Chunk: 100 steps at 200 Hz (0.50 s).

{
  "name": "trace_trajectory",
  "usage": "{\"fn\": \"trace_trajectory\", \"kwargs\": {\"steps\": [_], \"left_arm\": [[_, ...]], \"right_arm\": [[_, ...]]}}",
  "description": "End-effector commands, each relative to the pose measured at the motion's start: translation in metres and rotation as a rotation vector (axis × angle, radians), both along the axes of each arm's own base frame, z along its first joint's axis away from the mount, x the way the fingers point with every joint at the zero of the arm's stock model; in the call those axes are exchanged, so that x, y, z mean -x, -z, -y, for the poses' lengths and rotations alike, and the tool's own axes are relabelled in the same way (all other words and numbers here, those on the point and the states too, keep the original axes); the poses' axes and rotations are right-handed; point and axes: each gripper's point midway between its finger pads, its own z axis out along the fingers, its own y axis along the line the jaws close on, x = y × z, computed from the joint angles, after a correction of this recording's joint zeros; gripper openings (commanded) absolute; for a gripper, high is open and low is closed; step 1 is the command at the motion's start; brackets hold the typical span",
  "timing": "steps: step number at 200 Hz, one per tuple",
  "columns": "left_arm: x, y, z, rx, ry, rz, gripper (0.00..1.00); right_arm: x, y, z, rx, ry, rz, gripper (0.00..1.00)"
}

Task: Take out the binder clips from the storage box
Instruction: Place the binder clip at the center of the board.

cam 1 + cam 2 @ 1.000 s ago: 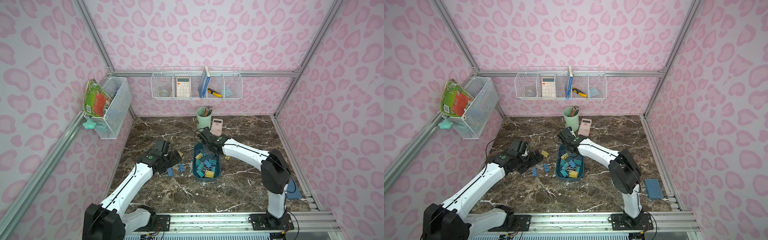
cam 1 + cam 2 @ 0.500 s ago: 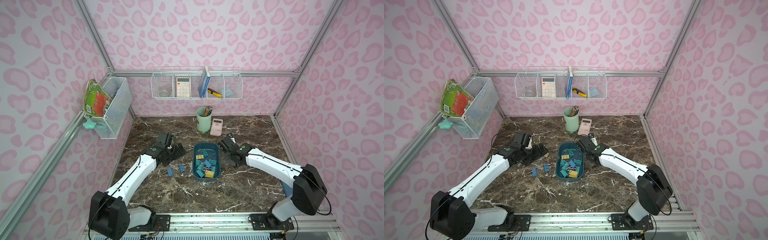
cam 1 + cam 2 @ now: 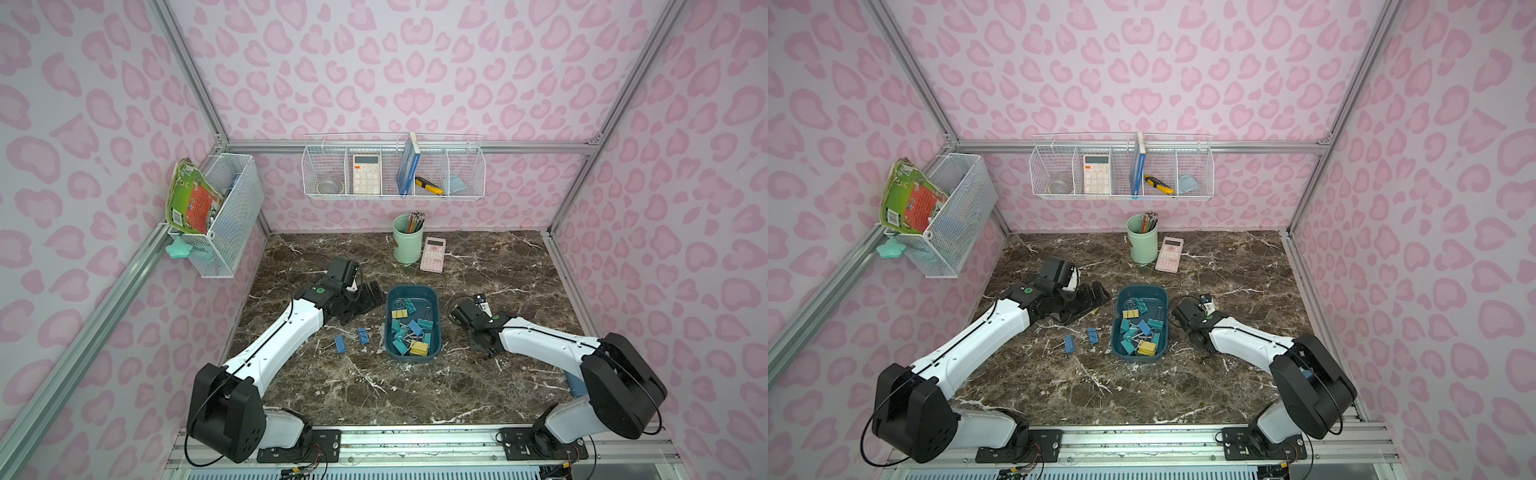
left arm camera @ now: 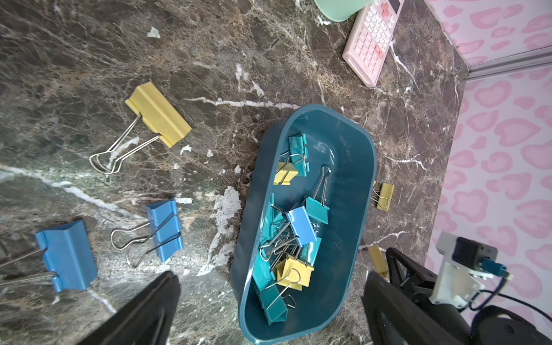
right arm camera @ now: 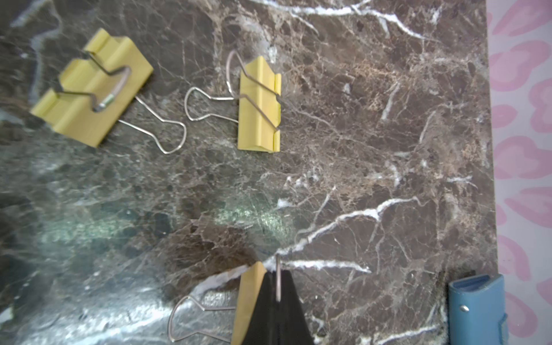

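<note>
Pink walls (image 3: 415, 62) printed with darker pink heart-like blotches close the scene on the left, far and right sides, joined by aluminium frame bars (image 3: 519, 147). The floor is a dark brown marble-look tabletop (image 3: 498, 266) with white veins. A white wire basket (image 3: 473, 166) hangs on the far wall, a mesh basket (image 3: 245, 208) on the left. Light is even.

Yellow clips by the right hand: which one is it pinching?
The yellow clip whose wire handle is pinched in the shut right hand. The other two clips lie loose on the marble, untouched.
</note>
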Motion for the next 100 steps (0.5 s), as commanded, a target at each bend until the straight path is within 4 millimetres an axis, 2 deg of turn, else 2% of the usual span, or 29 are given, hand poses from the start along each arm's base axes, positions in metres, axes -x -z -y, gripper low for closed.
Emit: {"fn": "trace_trajectory", "kwargs": {"steps": [1, 14, 41, 66, 100], "left_arm": [[0.004, 0.000, 0.008, 0.013, 0.041, -0.009, 0.98], [0.005, 0.000, 0.014, 0.028, 0.062, -0.014, 0.94], [0.005, 0.004, 0.027, 0.042, 0.096, -0.033, 0.87], [0.003, 0.009, 0.037, 0.039, 0.125, -0.050, 0.81], [-0.002, 0.013, 0.034, 0.010, 0.098, -0.059, 0.83]], "right_arm": [[-0.006, -0.003, -0.002, -0.019, 0.029, 0.042, 0.26], [-0.007, -0.009, -0.005, -0.029, 0.026, 0.056, 0.41], [-0.014, -0.035, -0.014, -0.074, 0.019, 0.104, 0.61], [-0.022, -0.063, -0.033, -0.165, -0.045, 0.147, 0.64], [-0.031, -0.094, -0.094, -0.407, -0.285, 0.169, 0.63]]}}
